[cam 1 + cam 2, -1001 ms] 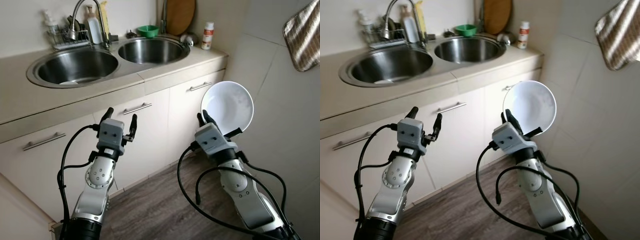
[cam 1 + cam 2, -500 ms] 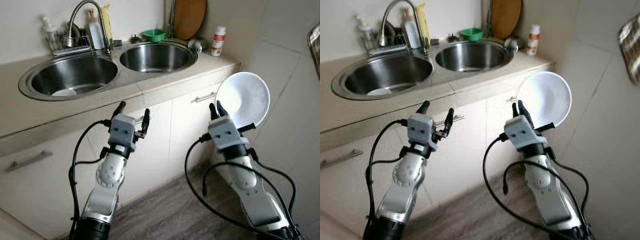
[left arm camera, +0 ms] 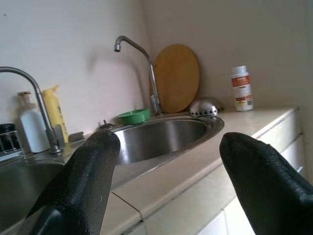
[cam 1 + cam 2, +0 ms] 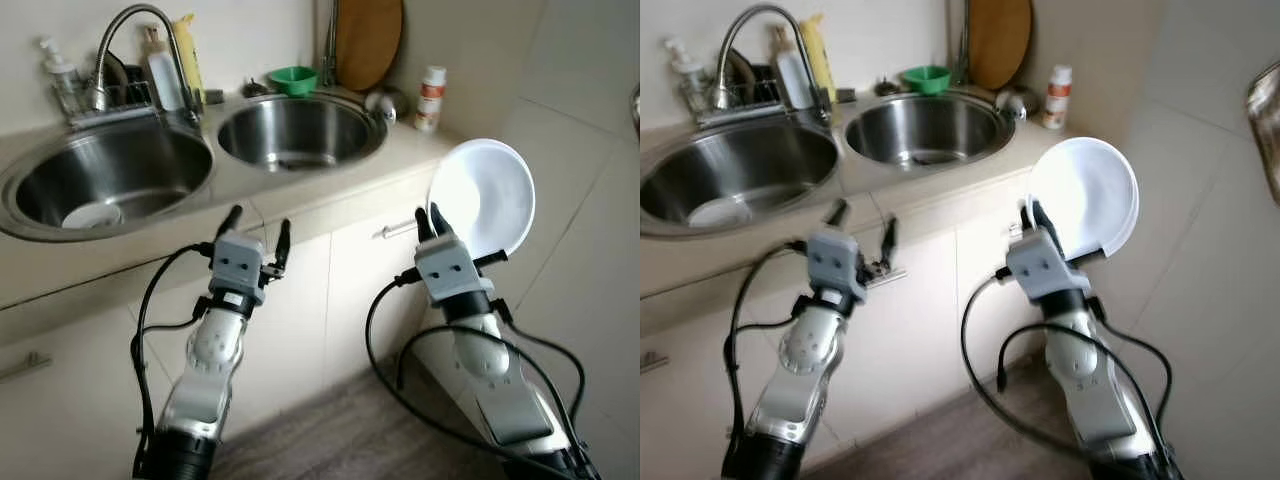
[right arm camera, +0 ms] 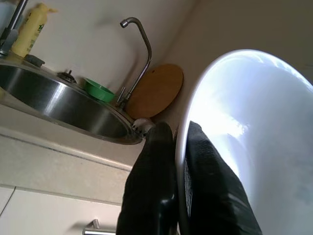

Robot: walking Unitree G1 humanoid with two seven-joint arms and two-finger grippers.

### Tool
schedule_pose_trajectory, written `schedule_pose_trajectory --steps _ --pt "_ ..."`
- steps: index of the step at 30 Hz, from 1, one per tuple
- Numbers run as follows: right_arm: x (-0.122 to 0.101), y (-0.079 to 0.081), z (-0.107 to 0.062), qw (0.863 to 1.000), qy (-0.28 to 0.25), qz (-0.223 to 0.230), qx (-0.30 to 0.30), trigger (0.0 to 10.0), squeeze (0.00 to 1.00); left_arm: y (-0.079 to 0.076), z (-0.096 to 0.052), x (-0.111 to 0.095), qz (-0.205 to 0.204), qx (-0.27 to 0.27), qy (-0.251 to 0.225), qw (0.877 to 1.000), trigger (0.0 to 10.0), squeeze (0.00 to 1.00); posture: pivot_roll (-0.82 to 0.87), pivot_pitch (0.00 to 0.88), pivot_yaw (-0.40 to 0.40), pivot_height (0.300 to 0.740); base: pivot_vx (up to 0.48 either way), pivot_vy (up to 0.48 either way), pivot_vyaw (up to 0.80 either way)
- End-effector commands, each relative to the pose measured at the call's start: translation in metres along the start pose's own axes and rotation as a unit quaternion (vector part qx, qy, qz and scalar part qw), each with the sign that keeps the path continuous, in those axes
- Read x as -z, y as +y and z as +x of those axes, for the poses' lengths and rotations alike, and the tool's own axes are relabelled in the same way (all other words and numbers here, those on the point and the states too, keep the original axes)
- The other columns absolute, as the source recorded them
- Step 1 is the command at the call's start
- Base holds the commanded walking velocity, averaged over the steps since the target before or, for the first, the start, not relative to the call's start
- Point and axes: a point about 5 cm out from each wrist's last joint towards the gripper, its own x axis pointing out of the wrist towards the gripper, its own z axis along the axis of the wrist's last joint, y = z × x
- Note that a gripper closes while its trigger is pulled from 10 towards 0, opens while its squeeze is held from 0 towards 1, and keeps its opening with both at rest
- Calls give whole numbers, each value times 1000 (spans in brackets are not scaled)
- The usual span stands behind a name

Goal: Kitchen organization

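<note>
White plate [image 4: 1083,195] in right end effector [image 4: 1036,222]

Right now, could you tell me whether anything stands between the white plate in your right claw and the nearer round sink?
Nothing visible does. The right claw holds the white plate upright by its rim, beside the counter's end. Bare counter edge lies between it and the right sink. The small bottle stands farther back.

Head pair looking down over both arms; wrist views close along fingers, sharing the right sink [image 3: 161,137].
</note>
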Motion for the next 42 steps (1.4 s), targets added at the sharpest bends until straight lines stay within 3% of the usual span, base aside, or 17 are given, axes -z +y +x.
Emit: schedule_pose_trajectory --steps 1,17,30,42 --pt "-12 8 5 1000 -23 15 -9 0 0 13 -2 -1 12 -17 0 1000 10000 0 45 0 -5 740 322 0 800" --pt "-14 4 7 999 -28 20 6 0 0 11 0 -1 9 -13 2 1000 10000 0 44 0 -4 740 229 0 800" --pt "-10 4 6 999 -18 37 13 0 0 10 0 0 5 -11 2 1000 10000 0 45 0 -1 740 0 0 0" --pt "-8 2 8 999 -9 42 27 0 0 11 1 0 5 -14 3 1000 10000 0 47 0 1 740 0 0 532"
